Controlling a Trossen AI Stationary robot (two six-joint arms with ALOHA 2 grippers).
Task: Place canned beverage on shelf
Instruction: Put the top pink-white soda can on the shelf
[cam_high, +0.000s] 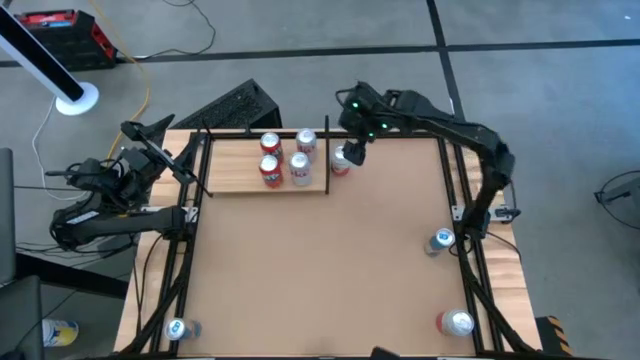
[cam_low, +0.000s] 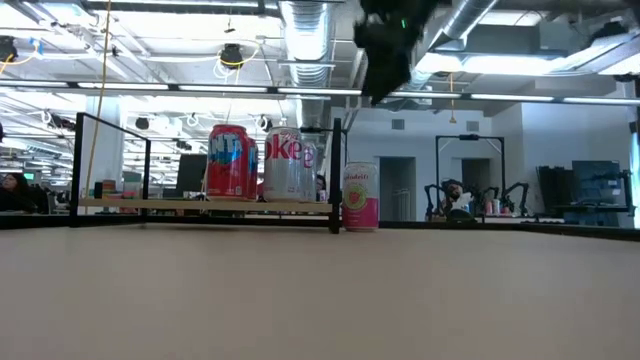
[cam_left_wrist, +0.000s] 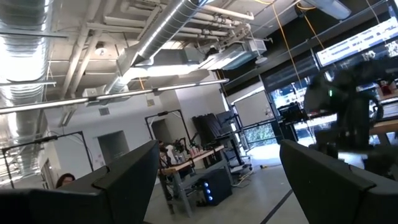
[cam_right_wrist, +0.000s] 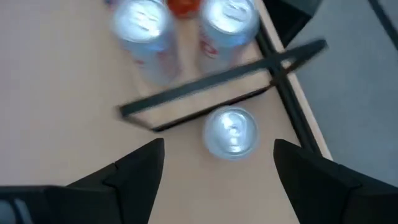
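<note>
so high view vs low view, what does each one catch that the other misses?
High view only: the left gripper, parked open off the table's left edge, plus three stray cans near the table's corners, e.g. one at the right edge, and all four cans on the shelf.
Low view only: the pink can's label, the room behind, and that this can stands upright on the tabletop, just outside the shelf's end post.
Both: the shelf with its cans, the pink can beside it, and the right gripper open above that can.
</note>
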